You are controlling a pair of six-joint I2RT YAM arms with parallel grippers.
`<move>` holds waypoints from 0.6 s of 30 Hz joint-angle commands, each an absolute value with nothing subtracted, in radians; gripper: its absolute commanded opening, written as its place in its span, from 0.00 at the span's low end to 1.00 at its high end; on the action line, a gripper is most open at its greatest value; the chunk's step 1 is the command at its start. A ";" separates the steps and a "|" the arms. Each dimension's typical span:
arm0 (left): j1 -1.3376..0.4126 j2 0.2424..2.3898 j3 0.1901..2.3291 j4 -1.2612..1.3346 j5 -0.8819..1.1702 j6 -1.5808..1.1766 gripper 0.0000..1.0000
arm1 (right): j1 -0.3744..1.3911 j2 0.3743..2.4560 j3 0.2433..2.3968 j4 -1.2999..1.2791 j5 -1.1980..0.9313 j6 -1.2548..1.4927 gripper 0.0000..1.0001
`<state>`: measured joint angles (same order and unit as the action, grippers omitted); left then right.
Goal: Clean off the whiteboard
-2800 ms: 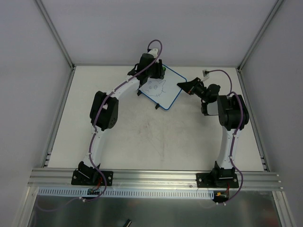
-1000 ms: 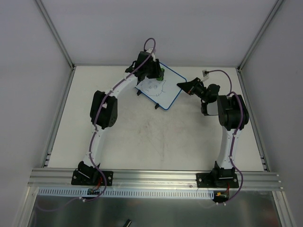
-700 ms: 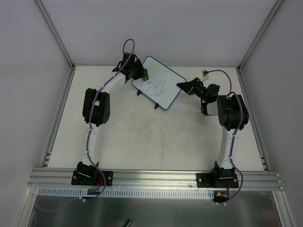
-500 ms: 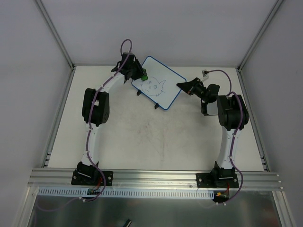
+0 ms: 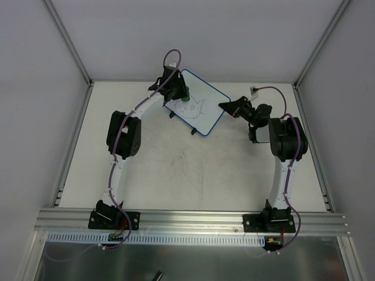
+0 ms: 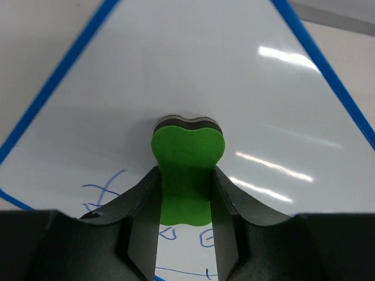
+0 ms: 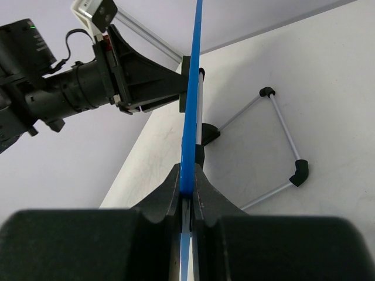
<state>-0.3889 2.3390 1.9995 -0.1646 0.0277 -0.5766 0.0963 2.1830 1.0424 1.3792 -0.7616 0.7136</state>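
Observation:
The whiteboard (image 5: 205, 111), white with a thin blue rim, stands tilted at the back of the table, with a blue line drawing (image 5: 195, 107) on it. My left gripper (image 5: 183, 97) is shut on a green bone-shaped eraser (image 6: 187, 143). The eraser's dark felt end is pressed on the whiteboard's face (image 6: 176, 82), just above blue pen strokes (image 6: 104, 193). My right gripper (image 5: 226, 106) is shut on the board's right edge. In the right wrist view the blue rim (image 7: 191, 105) runs edge-on between the right gripper's (image 7: 187, 178) fingers.
The board's thin wire stand with black feet (image 7: 283, 136) rests on the table behind it. The small white camera on a purple cable (image 5: 255, 90) at the back right is mounted on my right wrist. White walls close in the table. An aluminium rail (image 5: 187, 219) runs along the front.
The left gripper swept the eraser from the board's upper middle out to its left edge, then back onto the upper left of the board. The right arm and board stayed still.

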 commanded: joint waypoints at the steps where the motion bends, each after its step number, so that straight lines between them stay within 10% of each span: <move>1: -0.509 2.381 2.009 -0.216 0.074 -0.447 0.00 | 0.184 2.186 1.042 1.532 -0.931 0.669 0.00; 18: -0.595 2.347 1.970 -0.216 0.135 -0.196 0.00 | 0.186 2.183 1.042 1.532 -0.933 0.669 0.00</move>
<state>-0.5571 2.3138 2.0159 -0.1619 0.1204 -0.2123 0.0963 2.1830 1.0431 1.3743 -0.7589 0.7139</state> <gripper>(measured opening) 0.338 0.077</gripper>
